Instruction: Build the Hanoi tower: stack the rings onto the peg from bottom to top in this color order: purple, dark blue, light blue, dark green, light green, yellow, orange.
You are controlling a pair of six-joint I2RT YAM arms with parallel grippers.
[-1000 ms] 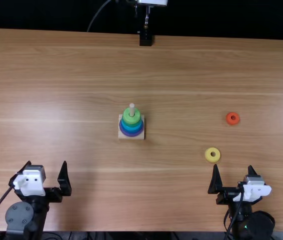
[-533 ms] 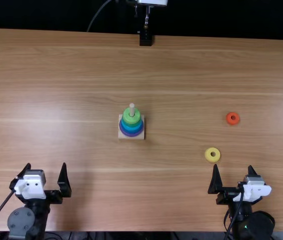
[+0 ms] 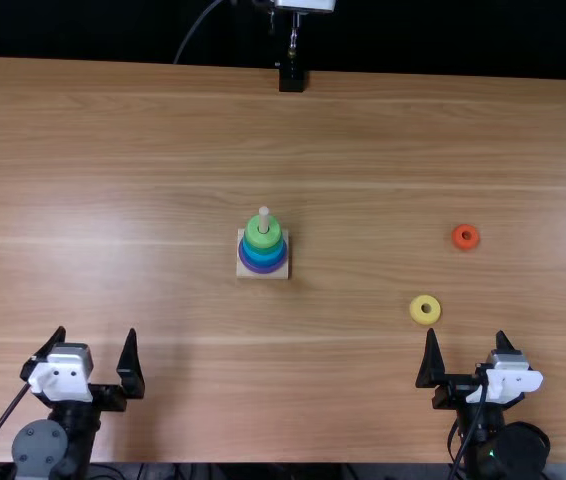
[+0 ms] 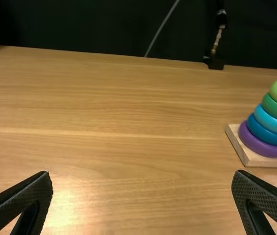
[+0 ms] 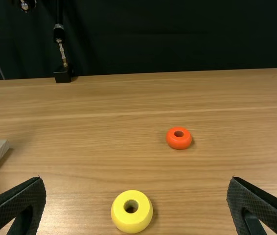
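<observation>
Left arm (image 3: 41, 447): slightly closer to the near edge than earlier; jaws spread, empty.
Right arm (image 3: 519, 450): unmoved; jaws spread, empty.
Tower (image 3: 263, 257): left of the loose rings, unchanged, light green topmost.
Yellow ring (image 3: 424, 318): near right, unmoved; probably light, stiff, smooth; grip across its outer sides.
Orange ring (image 3: 457, 239): right, farther; smaller, may slip, so pinch low and centred.

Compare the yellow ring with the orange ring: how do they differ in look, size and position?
The yellow ring is pale and bright, while the orange ring is a deep red-orange. The yellow ring is somewhat larger than the orange ring. The yellow ring lies nearer the table's near edge; the orange ring is farther out. Both lie flat on the table, off the peg, with their holes facing up.
</observation>
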